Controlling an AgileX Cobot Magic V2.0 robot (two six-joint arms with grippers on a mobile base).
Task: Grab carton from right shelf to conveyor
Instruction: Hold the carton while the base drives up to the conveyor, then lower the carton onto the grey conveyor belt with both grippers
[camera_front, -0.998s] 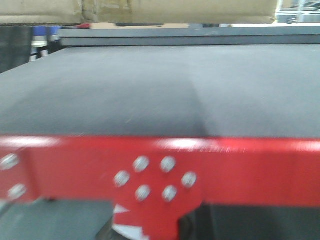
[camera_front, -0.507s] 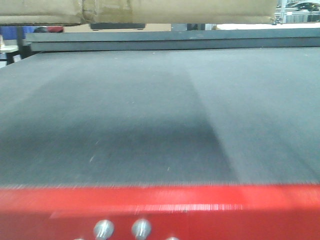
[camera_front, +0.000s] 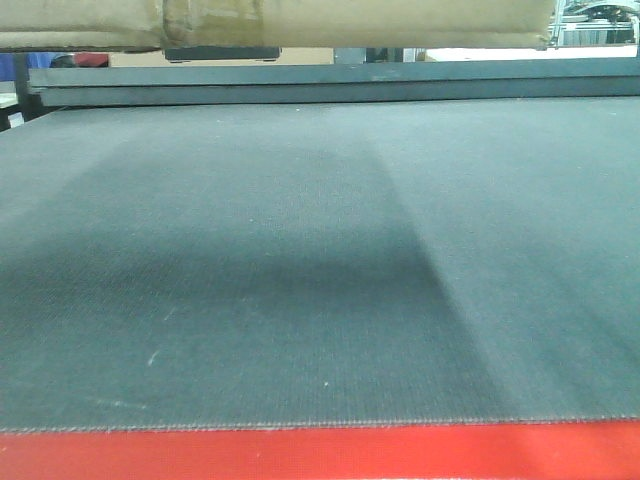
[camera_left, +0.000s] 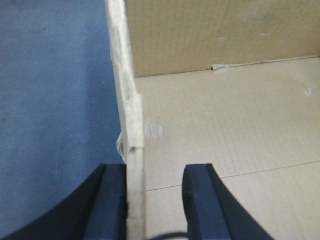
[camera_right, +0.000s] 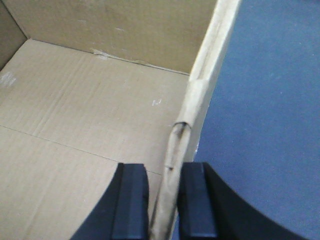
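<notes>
Trouble can be expected on the left side. The carton (camera_front: 300, 22) is held up over the conveyor (camera_front: 300, 250) and, it seems, is not yet set down on it. Its right wall is pinched tight in the right end effector (camera_right: 162, 170), and the wall is squashed and bent there. The left end effector (camera_left: 155, 170) is set wide across the left wall: the wall is touched by the outer finger (camera_left: 114, 200), but a gap is left at the inner 1. If the carton is tipped or shaken, the left wall may be lost and the box dropped crooked. The soft right wall may also be torn. The carton is made of brown ribbed cardboard, open on top, with a flat floor and pale worn rims. The belt is dark grey, rough and woven, with a smooth red edge (camera_front: 300, 455).
</notes>
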